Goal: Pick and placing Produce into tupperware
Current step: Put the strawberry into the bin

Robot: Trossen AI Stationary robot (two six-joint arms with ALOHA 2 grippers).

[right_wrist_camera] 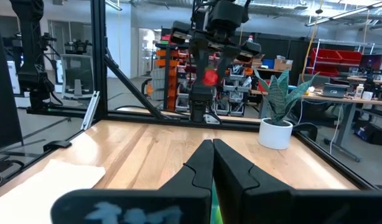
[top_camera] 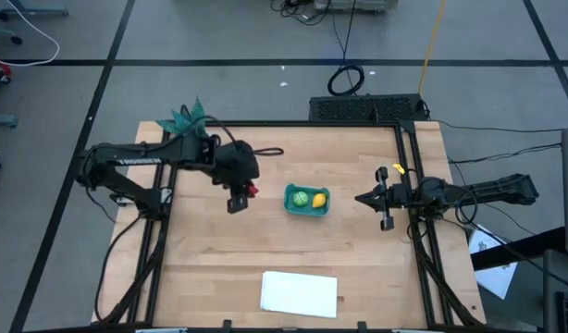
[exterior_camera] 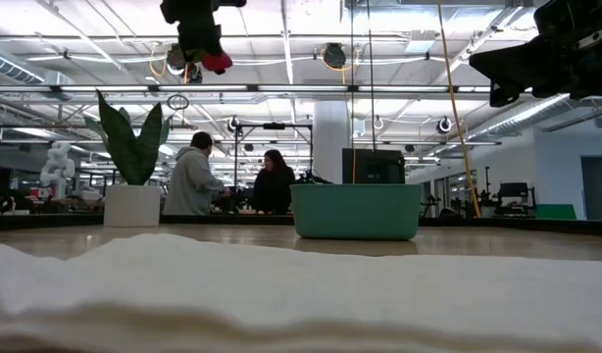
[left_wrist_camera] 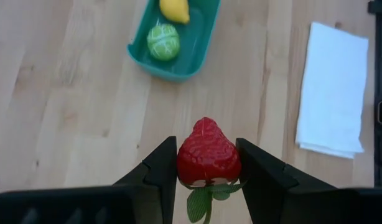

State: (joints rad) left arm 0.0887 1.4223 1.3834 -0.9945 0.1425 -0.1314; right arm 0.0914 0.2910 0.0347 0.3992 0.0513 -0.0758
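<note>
Left wrist view: left tool (left_wrist_camera: 208, 163) pinching strawberry (left_wrist_camera: 208, 153); tupperware (left_wrist_camera: 197, 43) beyond.

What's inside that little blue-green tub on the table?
The tub holds a light-green fruit and a yellow lemon. The strawberry isn't inside; the left gripper holds it. The low view hides the contents.

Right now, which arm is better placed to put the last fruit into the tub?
The left. Its pincer already grips the strawberry above the table, near the tub. The right pincer is shut and empty.
</note>
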